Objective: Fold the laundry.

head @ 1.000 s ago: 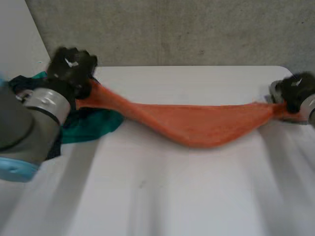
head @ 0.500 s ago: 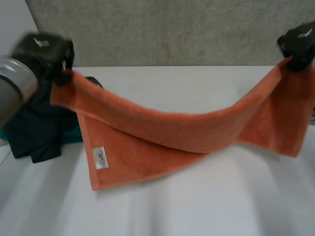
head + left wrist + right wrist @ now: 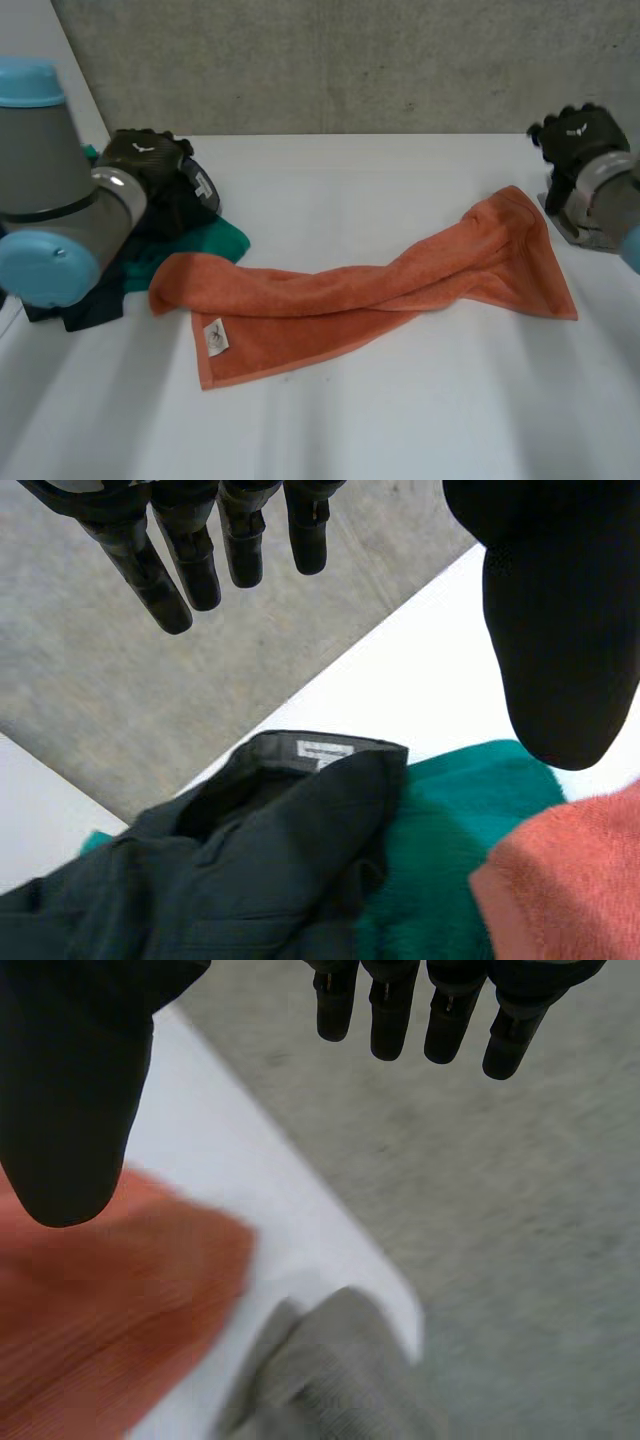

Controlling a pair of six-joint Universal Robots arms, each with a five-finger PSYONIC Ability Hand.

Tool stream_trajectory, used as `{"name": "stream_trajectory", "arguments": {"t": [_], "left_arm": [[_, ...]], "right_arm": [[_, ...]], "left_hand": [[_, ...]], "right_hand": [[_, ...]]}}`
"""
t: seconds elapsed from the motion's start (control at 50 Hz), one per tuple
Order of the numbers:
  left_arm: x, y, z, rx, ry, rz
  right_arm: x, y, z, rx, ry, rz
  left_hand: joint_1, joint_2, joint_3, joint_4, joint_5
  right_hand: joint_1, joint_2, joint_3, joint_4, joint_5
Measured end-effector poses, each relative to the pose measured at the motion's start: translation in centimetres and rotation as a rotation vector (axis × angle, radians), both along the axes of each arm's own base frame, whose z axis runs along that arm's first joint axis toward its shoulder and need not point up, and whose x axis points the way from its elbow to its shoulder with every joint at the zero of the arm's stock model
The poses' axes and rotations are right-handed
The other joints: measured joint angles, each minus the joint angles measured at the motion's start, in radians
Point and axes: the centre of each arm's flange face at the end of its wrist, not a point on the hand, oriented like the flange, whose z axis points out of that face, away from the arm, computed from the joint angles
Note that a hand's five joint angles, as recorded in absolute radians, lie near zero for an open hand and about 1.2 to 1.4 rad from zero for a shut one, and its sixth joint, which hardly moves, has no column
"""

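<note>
An orange towel [image 3: 360,295] lies crumpled in a long band across the white table [image 3: 380,420], a small white label near its left front corner. My left hand [image 3: 145,158] hovers above the dark pile at the table's left edge, beyond the towel's left end; its fingers [image 3: 190,550] are straight and hold nothing, with an orange corner [image 3: 570,880] below its thumb. At the table's right edge my right hand [image 3: 575,135] is raised past the towel's right end. Its fingers [image 3: 440,1010] are spread and empty, the orange cloth [image 3: 110,1310] under its thumb.
A pile of laundry sits at the left: a dark grey garment [image 3: 85,270] [image 3: 250,880] on top of a teal cloth [image 3: 205,245] [image 3: 450,830]. A grey folded cloth [image 3: 320,1380] [image 3: 590,225] lies by the right edge. The concrete wall [image 3: 350,60] stands behind.
Both hands held the orange towel stretched and lifted it; now both have let go and drawn back. The towel has dropped onto the table in a rumpled band.
</note>
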Motion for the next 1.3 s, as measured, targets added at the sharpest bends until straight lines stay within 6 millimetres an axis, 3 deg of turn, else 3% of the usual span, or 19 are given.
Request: {"name": "stream_trajectory", "arguments": {"t": [0.14,0.28,0.36,0.44,0.56,0.72,0.82,0.86,1.16,1.3], "left_arm": [[2.7,2.3,-1.7,0.024,-0.120,-0.067],[4.2,3.6,-5.1,0.124,-0.236,-0.157],[4.9,3.2,-7.0,0.176,-0.273,-0.175],[5.2,2.4,-8.4,0.211,-0.291,-0.177],[4.9,1.4,-9.4,0.221,-0.296,-0.178],[3.6,0.3,-9.9,0.156,-0.296,-0.179],[2.8,-0.2,-9.9,0.107,-0.302,-0.166],[2.5,-0.4,-9.9,0.086,-0.303,-0.161],[0.4,-1.3,-10.5,-0.010,-0.290,-0.198],[0.0,-2.0,-11.1,-0.008,-0.297,-0.213]], "right_arm": [[-1.4,5.6,-2.3,0.331,0.042,0.087],[-2.4,7.6,-5.0,0.490,0.034,0.108],[-2.6,7.2,-6.8,0.474,0.026,0.108],[-2.6,6.2,-8.3,0.411,0.026,0.107],[-2.2,5.0,-10.2,0.347,0.032,0.112],[-1.7,4.0,-11.6,0.300,0.041,0.111],[-1.6,3.4,-11.7,0.270,0.044,0.100],[-1.7,3.2,-11.5,0.255,0.041,0.092],[-2.4,2.8,-9.9,0.223,0.004,0.059],[-2.4,3.2,-9.7,0.257,0.007,0.062]], "left_hand": [[0.217,0.189,0.182,0.195,0.173],[0.484,0.453,0.450,0.460,0.435],[0.457,0.431,0.434,0.436,0.415],[0.269,0.264,0.261,0.260,0.236],[0.213,0.178,0.174,0.177,0.150],[0.213,0.173,0.170,0.173,0.143],[0.213,0.173,0.170,0.173,0.143],[0.213,0.173,0.170,0.173,0.143],[0.213,0.173,0.171,0.176,0.147],[0.290,0.274,0.274,0.286,0.265]], "right_hand": [[0.069,0.085,0.103,0.101,0.093],[0.172,0.156,0.194,0.197,0.194],[0.172,0.156,0.194,0.197,0.195],[0.172,0.156,0.194,0.197,0.195],[0.179,0.157,0.200,0.209,0.204],[0.484,0.494,0.499,0.493,0.479],[0.880,0.911,0.910,0.911,0.895],[0.884,0.955,0.968,0.974,0.938],[0.884,0.955,0.976,0.986,0.938],[0.884,0.955,0.976,0.986,0.938]]}}
